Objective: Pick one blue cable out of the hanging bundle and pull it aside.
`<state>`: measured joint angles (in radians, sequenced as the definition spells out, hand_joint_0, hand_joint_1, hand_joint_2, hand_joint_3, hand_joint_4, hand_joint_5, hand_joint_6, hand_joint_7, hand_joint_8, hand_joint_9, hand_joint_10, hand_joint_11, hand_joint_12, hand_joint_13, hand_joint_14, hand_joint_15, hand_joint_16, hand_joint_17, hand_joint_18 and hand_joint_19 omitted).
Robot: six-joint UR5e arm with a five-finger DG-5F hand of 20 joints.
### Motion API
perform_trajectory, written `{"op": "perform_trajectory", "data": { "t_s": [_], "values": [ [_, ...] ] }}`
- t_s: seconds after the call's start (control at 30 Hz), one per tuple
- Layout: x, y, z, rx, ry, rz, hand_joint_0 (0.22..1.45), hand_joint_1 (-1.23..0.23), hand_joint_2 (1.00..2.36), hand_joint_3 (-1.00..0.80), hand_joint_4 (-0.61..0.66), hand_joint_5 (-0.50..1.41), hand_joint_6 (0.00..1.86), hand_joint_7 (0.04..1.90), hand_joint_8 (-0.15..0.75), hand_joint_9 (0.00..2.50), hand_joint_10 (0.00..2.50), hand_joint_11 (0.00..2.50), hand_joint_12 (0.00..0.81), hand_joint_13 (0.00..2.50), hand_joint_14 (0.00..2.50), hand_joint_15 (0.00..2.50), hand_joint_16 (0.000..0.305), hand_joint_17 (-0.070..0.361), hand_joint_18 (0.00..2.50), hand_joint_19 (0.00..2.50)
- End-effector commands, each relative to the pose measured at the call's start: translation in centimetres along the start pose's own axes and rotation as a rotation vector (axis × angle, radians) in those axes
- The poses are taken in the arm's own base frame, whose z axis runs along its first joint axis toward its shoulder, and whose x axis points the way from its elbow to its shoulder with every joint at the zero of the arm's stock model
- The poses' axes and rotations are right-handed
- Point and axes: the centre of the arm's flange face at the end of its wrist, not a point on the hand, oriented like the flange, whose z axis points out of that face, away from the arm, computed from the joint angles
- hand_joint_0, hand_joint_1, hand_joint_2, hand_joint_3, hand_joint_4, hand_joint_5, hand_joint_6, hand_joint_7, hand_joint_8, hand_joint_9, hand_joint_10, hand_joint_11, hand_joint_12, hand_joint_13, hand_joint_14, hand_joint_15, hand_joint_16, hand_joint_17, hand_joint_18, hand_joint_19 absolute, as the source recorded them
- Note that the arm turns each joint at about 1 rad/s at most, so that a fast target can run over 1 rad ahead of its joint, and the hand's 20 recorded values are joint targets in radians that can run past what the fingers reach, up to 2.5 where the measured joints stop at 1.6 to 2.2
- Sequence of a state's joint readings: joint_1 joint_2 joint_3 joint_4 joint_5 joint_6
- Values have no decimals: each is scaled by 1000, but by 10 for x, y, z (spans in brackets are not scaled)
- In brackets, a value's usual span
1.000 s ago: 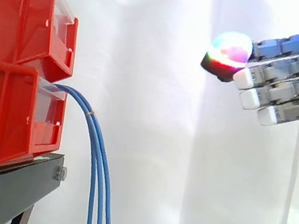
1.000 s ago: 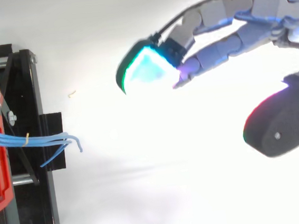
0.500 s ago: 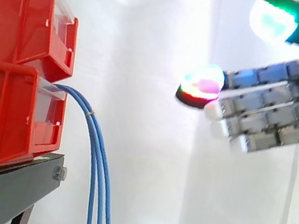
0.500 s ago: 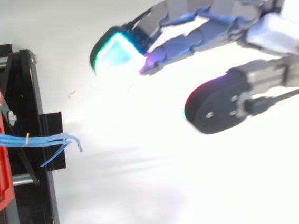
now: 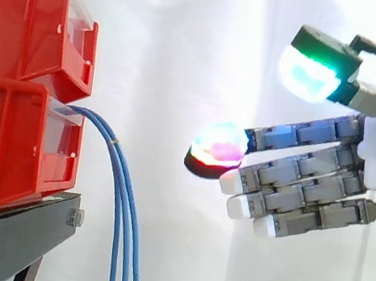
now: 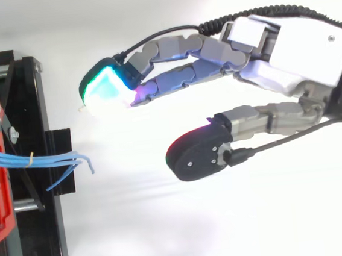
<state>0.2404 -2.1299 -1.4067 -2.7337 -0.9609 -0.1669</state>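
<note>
Hanging blue cables [image 5: 125, 205] — thin, bundled

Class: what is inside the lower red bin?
Blue cables come out of the lower bin's front and hang down. Where they end inside, and anything else in there, is hidden by its red wall.

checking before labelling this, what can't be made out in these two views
Side view: lower ends of the blue cables, cut off by the bottom edge.
Side view: where they start inside the lower red bin, hidden by its wall.
Top view: that bin, cut by the left edge.
Cable count: strands overlap in both views.
</note>
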Motion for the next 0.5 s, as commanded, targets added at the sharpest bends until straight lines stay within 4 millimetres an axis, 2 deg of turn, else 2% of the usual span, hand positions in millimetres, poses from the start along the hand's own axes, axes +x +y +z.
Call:
{"op": "perform_trajectory", "data": {
  "t_s": [0.0, 0.1, 0.33, 0.47],
  "values": [
    [8, -10, 3, -7, -6, 16, 519, -541, 1000, -500, 217, -199, 501, 661, 244, 641, 3, 105, 270, 598, 10, 242, 47, 106, 448, 296],
    [19, -22, 5, -17, -1, 27, 518, -542, 1000, -500, 217, -199, 502, 661, 244, 641, 4, 105, 271, 600, 10, 250, 47, 106, 448, 296],
    [32, -53, 13, -29, -3, 60, 519, -542, 1000, -500, 217, -199, 501, 661, 243, 642, 3, 106, 270, 600, 10, 246, 47, 106, 446, 299],
    [36, -58, 16, -51, -8, 65, 519, -543, 1000, -500, 218, -199, 501, 661, 243, 643, 3, 106, 272, 602, 10, 254, 47, 106, 446, 296]
  ]
}}
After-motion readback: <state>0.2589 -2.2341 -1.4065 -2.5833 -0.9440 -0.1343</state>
